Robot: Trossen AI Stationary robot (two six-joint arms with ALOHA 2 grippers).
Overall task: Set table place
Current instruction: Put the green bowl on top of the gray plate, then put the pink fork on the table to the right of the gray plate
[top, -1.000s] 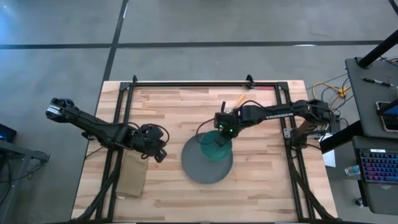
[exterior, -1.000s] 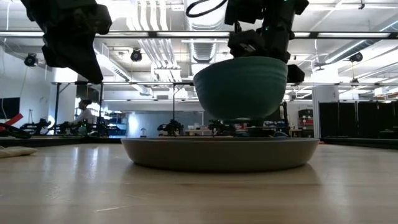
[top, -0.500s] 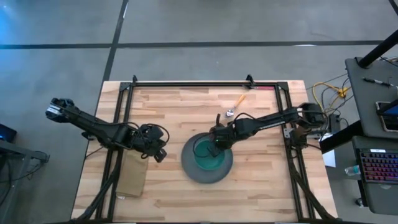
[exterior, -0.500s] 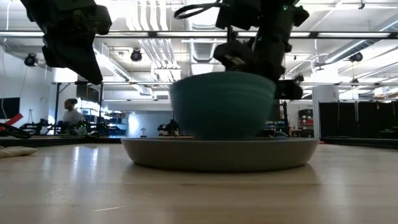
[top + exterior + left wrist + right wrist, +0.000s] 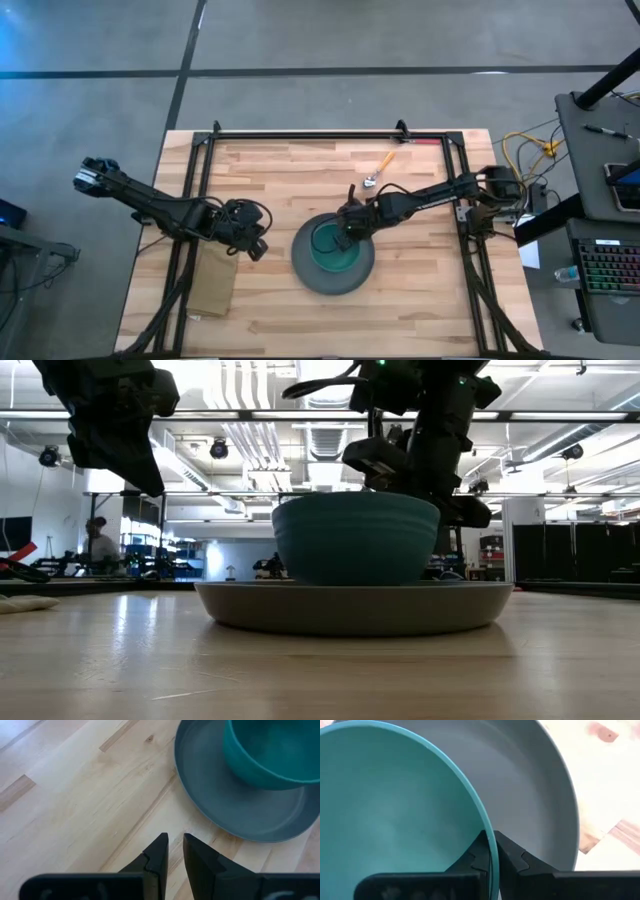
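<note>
A teal bowl (image 5: 331,249) stands in the round grey plate (image 5: 310,280) at the middle of the wooden table (image 5: 420,300); in the low view the plate's rim (image 5: 350,605) hides the base of the bowl (image 5: 355,540). My right gripper (image 5: 491,837) is shut on the bowl's rim. My left gripper (image 5: 175,842) is slightly open and empty, above the bare table left of the plate (image 5: 240,815). An orange-handled spoon (image 5: 380,166) lies on the table beyond the plate. The fork is not in view. My right gripper pinches the bowl's rim (image 5: 482,822) on the bowl's far right side (image 5: 344,234), one finger inside the bowl and one outside. The fingers slant down from the table's far right. The bowl stands level and upright in the plate.
A tan folded cloth (image 5: 212,285) lies at the table's left, near my left gripper (image 5: 256,249). Black frame bars run along the table's far edge (image 5: 320,134) and both sides. Bare wood lies in front of the plate and to its right.
My right gripper has gone down and toward the table's near left with the bowl. The bowl was lifted above the plate's far part and now sits level at the plate's middle.
</note>
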